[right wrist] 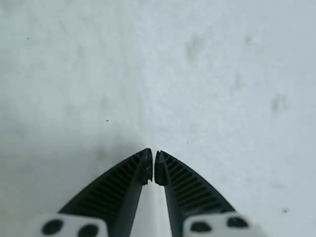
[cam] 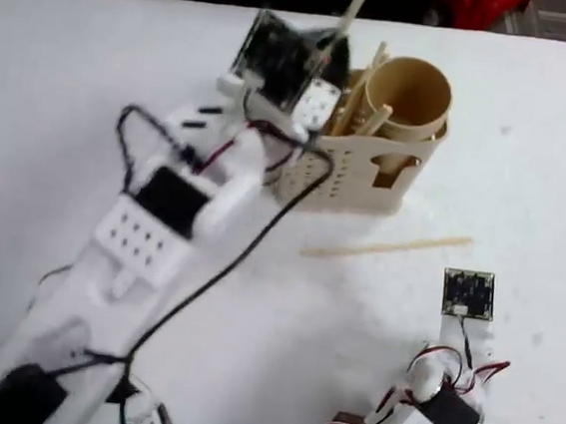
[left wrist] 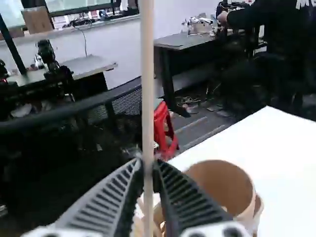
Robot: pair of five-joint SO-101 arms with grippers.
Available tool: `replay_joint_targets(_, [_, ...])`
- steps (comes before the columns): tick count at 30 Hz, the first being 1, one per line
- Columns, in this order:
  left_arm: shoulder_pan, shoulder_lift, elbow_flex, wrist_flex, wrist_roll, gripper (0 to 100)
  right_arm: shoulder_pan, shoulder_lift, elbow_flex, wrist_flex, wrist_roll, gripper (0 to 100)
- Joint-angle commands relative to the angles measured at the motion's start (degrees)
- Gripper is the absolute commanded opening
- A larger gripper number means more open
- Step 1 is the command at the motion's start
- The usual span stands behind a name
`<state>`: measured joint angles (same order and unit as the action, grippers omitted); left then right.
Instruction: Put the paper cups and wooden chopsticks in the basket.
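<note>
Currently left gripper [left wrist: 147,165] clenched on held chopstick [left wrist: 146,74] above the basket [cam: 352,174], next likely lower and release (right gripper [right wrist: 152,165] closed empty, loose chopstick [cam: 388,246] beside basket).

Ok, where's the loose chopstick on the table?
High view: the loose chopstick lies flat on the table, just clear of the basket, between it and the right arm.

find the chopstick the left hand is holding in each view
high view: chopstick slants up at the top edge, left of the cup.
left wrist view: crosses the picture's middle, pinched in the left hand.
right wrist view: white table under the shut right hand.
shared landmark: the brown cup beside the chopstick, high and left wrist views.
</note>
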<state>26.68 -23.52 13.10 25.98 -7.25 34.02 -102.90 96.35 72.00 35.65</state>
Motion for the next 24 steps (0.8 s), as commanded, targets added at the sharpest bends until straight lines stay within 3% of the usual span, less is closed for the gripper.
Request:
replay_joint_targets(1, [-1.19, 5.49, -7.38, -2.02, 6.68, 7, 0.48, -0.04, 0.53, -0.57, 0.0, 2.4])
replay_joint_targets(12, [-7.34, 8.48, -9.23, 3.25, 7.56, 8, 0.48, -0.04, 0.53, -0.57, 0.0, 2.4])
replay_joint_targets(20, [-23.69, 4.97, 1.14, 26.9, 7.56, 8, 0.48, -0.04, 0.53, -0.57, 0.0, 2.4])
replay_joint_targets(22, [-26.86, 4.97, 8.0, 26.55, 7.47, 8, 0.48, -0.04, 0.53, -0.57, 0.0, 2.4])
replay_joint_targets(24, [-28.7, 4.97, 15.47, 20.75, 7.47, 8, 0.48, -0.04, 0.53, -0.57, 0.0, 2.4])
